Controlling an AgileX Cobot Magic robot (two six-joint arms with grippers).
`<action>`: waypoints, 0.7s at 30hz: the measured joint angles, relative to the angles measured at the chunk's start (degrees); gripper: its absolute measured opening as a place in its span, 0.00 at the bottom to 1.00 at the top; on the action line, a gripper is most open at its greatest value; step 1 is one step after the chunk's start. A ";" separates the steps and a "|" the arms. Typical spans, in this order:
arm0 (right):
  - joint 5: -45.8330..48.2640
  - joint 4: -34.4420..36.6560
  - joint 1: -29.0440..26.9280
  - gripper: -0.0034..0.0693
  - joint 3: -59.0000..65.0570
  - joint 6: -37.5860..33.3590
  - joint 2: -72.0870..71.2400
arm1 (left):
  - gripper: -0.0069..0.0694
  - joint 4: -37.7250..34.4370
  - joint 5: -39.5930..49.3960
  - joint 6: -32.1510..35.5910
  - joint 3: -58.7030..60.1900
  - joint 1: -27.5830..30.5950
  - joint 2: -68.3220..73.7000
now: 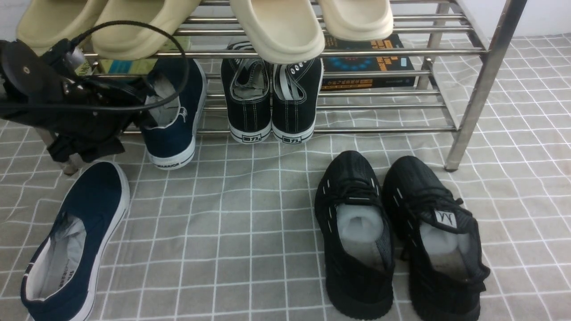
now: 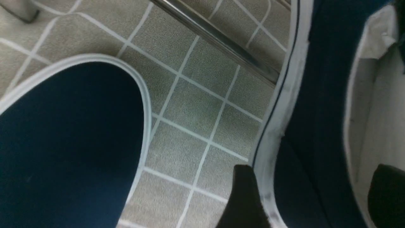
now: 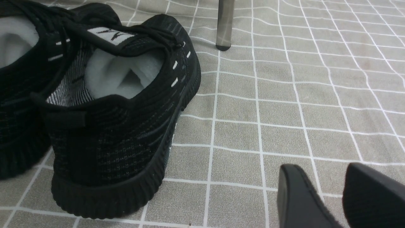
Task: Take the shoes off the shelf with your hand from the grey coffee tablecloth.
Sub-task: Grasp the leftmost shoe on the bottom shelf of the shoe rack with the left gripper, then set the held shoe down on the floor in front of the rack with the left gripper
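Note:
One navy slip-on (image 1: 73, 243) lies on the grey grid tablecloth (image 1: 250, 214) at the front left; its toe shows in the left wrist view (image 2: 69, 142). The second navy slip-on (image 1: 176, 127) sits tilted at the left of the steel shelf's (image 1: 379, 52) lower tier, its "WARRIOR" heel past the front rail. My left gripper (image 1: 149, 107) straddles this shoe's side wall (image 2: 319, 95): one finger (image 2: 243, 196) against the white sole, the other inside on the lining, shut on it. My right gripper (image 3: 329, 193) is open and empty above the cloth, out of the front view.
Black lace-up sneakers (image 1: 272, 102) stand on the lower tier beside the navy shoe. Beige slippers (image 1: 276, 31) lie on the top tier. A dark box (image 1: 370, 62) sits behind. Black knit trainers (image 1: 357, 236) stand on the cloth, right of centre. A shelf leg (image 1: 473, 107) stands at the right.

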 joint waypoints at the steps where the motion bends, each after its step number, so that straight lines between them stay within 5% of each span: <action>1: 0.00 0.00 0.00 0.37 0.00 0.00 0.00 | 0.76 -0.52 -0.56 0.42 0.00 0.00 0.79; 6: 0.05 0.00 0.00 0.37 0.00 0.00 0.00 | 0.64 -2.53 -1.94 0.89 -0.05 0.00 2.78; 12: 0.05 0.00 0.00 0.37 0.00 0.00 0.00 | 0.18 -2.62 -0.15 1.18 -0.11 0.05 2.96; 21: 0.05 0.00 0.00 0.37 0.00 0.00 0.00 | 0.13 2.90 15.37 -0.69 0.13 -0.30 -3.71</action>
